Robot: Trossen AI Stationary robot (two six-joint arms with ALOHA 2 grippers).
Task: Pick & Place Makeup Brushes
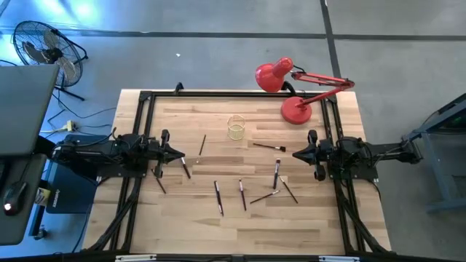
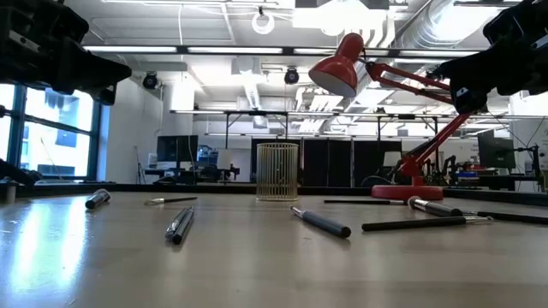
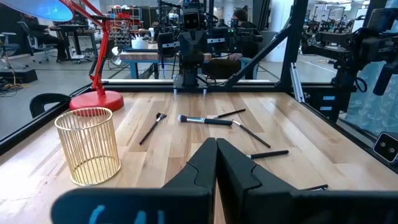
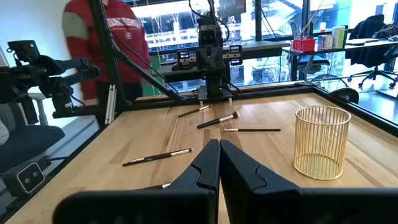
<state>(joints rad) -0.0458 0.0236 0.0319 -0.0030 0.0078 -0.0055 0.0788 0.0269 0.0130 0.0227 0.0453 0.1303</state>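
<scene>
Nearest your left tool [image 1: 180, 153], fingers pressed together, one brush [image 1: 186, 168] lies at its 5 o'clock, long axis running 11 to 5. Remaining brushes [image 1: 242, 194] scatter mid-counter [image 1: 218, 233]. Your right tool [image 1: 296, 152], likewise closed, waits opposite.

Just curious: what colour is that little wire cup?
Gold wire cup, clearest in the right wrist view.

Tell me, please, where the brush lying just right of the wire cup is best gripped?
Grip the brush mid-handle, coming straight down from above and closing across its length: it lies flat and alone on the table. The right gripper is nearest.
</scene>
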